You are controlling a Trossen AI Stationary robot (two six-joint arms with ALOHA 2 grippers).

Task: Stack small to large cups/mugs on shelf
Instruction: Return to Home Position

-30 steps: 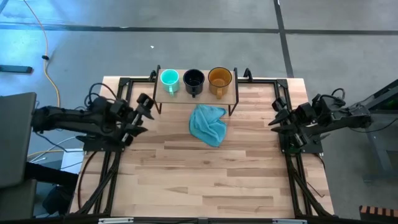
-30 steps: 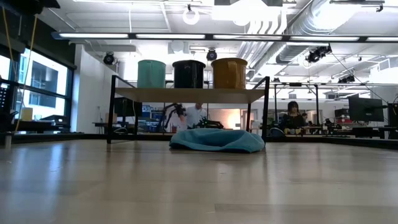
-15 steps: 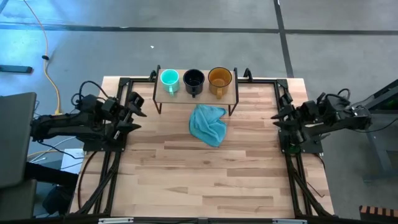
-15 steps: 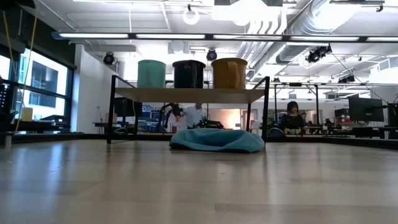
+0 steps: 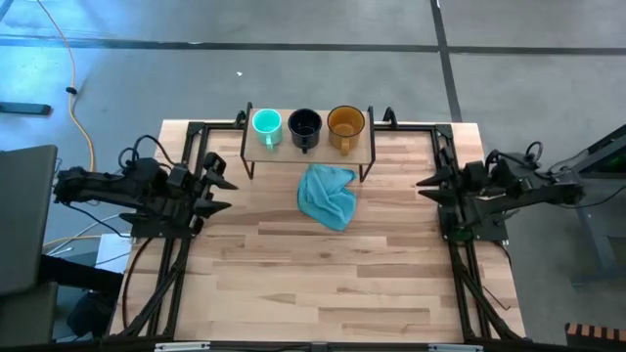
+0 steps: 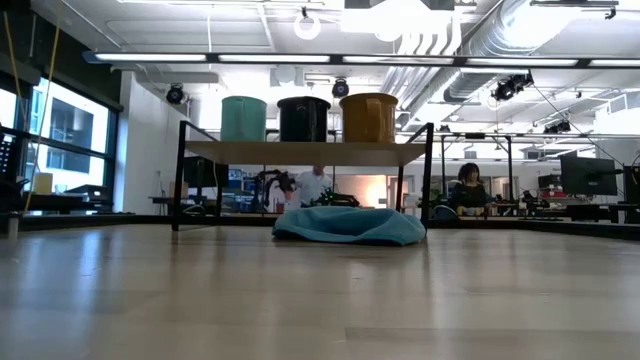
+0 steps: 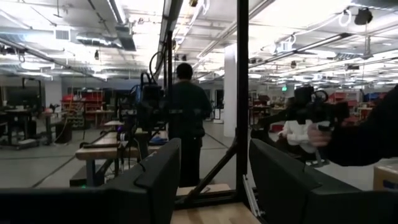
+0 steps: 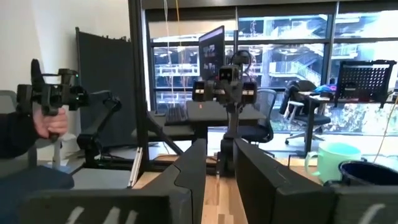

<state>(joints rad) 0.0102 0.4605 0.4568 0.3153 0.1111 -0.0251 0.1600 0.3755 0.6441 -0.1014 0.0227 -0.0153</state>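
Three mugs stand side by side on their bases on the shelf (image 5: 308, 147) (image 6: 305, 152) at the table's far edge: teal mug (image 5: 266, 124) (image 6: 244, 118) (image 8: 333, 160), navy mug (image 5: 305, 124) (image 6: 303, 118), amber mug (image 5: 345, 122) (image 6: 368, 117). My left gripper (image 5: 219, 192) (image 7: 214, 180) is open at the table's left edge, left of the shelf and nearer. My right gripper (image 5: 424, 186) (image 8: 216, 168) is open at the right edge. Neither touches anything.
A crumpled light blue cloth (image 5: 328, 196) (image 6: 350, 225) lies on the table just in front of the shelf. Black frame rails (image 5: 186, 186) run along both table sides. People show in the room beyond the table.
My left gripper has come down a little and hardly moved sideways. The mugs, shelf and cloth have stayed put.
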